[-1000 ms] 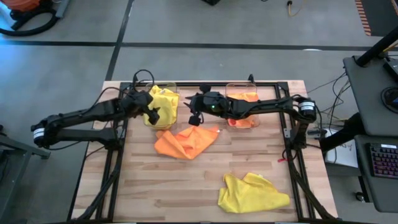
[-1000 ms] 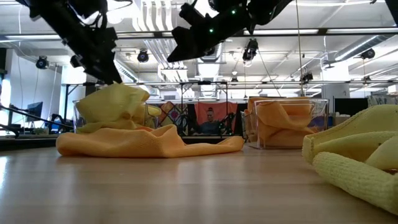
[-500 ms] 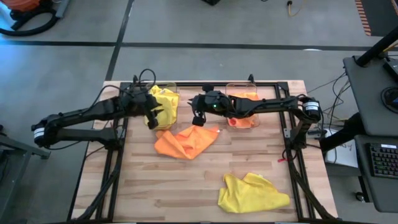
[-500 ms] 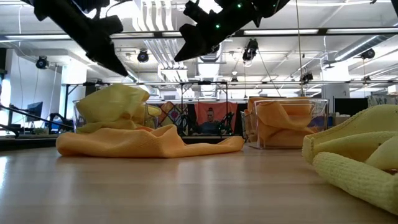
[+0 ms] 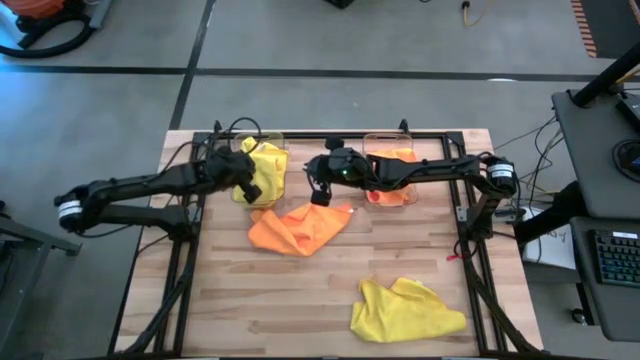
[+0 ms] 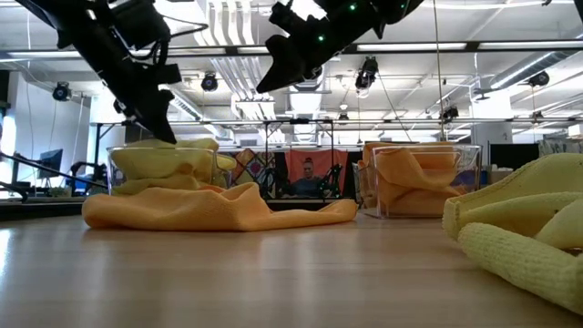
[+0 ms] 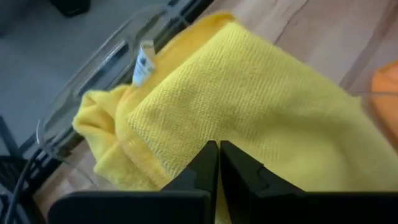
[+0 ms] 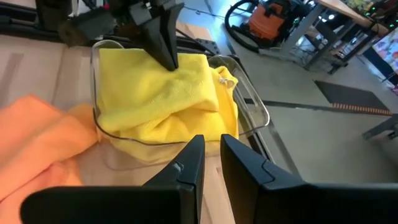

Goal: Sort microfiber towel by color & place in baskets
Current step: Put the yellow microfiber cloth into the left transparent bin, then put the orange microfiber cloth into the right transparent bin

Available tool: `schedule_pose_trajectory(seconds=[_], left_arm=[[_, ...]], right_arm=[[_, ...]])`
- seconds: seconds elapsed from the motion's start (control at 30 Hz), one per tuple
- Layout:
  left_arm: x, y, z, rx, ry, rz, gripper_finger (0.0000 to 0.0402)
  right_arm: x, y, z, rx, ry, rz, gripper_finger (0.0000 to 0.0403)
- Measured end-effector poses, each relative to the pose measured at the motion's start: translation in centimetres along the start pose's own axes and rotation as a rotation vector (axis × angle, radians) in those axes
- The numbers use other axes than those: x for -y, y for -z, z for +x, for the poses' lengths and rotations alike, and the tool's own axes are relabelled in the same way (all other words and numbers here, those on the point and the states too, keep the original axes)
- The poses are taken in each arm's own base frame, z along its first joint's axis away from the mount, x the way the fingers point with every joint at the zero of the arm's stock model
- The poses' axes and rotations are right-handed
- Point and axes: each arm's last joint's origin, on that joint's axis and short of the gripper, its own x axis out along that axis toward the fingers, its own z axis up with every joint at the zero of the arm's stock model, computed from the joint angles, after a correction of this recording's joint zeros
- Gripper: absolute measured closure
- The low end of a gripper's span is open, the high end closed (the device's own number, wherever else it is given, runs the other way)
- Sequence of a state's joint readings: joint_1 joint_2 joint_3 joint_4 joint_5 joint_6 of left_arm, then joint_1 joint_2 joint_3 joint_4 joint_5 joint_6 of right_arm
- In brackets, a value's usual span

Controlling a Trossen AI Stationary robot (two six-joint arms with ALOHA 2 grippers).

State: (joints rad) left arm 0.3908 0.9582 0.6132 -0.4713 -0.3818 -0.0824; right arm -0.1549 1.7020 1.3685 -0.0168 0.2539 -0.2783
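Note:
A yellow towel (image 8: 161, 93) fills the clear left basket (image 8: 94, 74) at the table's far side. My left gripper (image 8: 173, 64) is shut, with its tips on top of that towel. The right basket (image 5: 383, 140) holds an orange towel (image 6: 414, 173). Another orange towel (image 5: 298, 228) lies crumpled on the table between the baskets. A second yellow towel (image 5: 405, 310) lies near the front right. My right gripper (image 8: 211, 146) hovers above the loose orange towel's far edge, its fingers a narrow gap apart with nothing between them. My left gripper presses its shut fingertips (image 6: 166, 135) down on the top of the yellow towel (image 7: 186, 118) in the left basket. The fingers slant down from the table's left. The towel lies bunched inside the basket under them, its mound flattened.
A black metal frame (image 5: 330, 134) runs round the wooden table top. Bare wood (image 5: 270, 300) lies at the near left and centre. Beyond the table stand a desk with a keyboard (image 5: 615, 255) on the right and the room's equipment.
My left gripper has shut and gone down onto the yellow towel in the left basket. The towel's mound, which rose above the basket's rim, now sits lower, about level with it.

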Motion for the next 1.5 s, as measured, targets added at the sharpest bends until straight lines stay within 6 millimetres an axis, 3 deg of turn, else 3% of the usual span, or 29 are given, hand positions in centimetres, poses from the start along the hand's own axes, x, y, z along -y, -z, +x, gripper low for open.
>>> schedule_pose_trajectory(seconds=[0.53,0.83,1.07,1.5], left_arm=[[1.0,1.7,3.2,-0.151,-0.065,-0.004,0.0401],[1.2,1.7,3.9,-0.164,-0.062,-0.008,0.0402],[0.9,1.5,3.0,-0.145,-0.066,0.018,0.0402],[0.0,-1.5,0.2,-0.101,-0.059,0.026,0.0402]], right_arm=[[-0.1,0.4,0.0,-0.036,-0.01,0.009,0.0355],[-0.1,0.4,0.0,-0.036,-0.01,0.008,0.0355],[-0.1,0.4,0.0,-0.036,-0.01,0.013,0.0355],[-0.1,0.3,-0.4,-0.045,-0.014,0.006,0.0355]])
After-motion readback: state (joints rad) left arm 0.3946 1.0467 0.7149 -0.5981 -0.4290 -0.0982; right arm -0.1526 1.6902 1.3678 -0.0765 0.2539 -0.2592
